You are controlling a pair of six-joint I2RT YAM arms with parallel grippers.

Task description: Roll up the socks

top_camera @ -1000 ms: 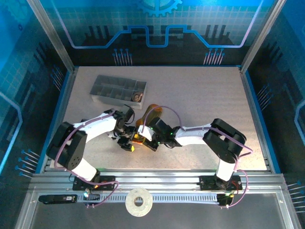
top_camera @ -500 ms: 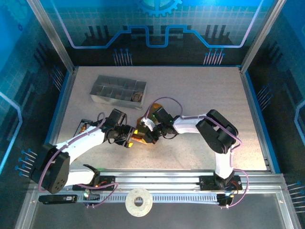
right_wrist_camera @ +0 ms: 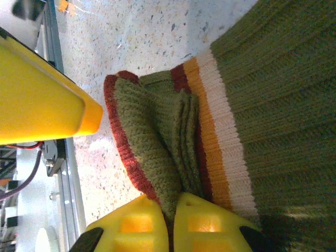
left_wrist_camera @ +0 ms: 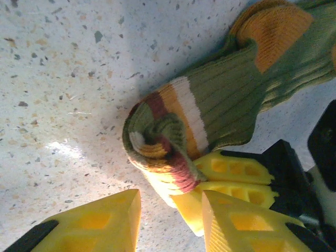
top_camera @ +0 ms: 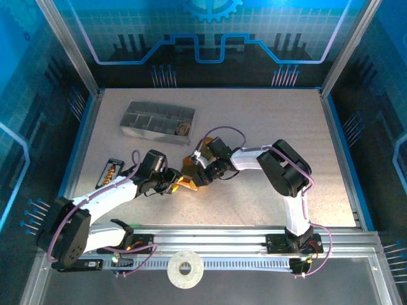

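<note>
**Cuff rolled, orange end trailing**

The green sock lies on the table toward the near edge. Its length runs from the rolled cuff by our left gripper out to the orange end. Our right gripper pinches the roll. Our left stands narrowly apart, holding nothing.

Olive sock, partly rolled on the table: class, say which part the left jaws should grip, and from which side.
Probably the rolled cuff of the olive sock, gripped across the coil: it is the thickest, raised part. Come from the table side opposite the flat unrolled leg.
</note>
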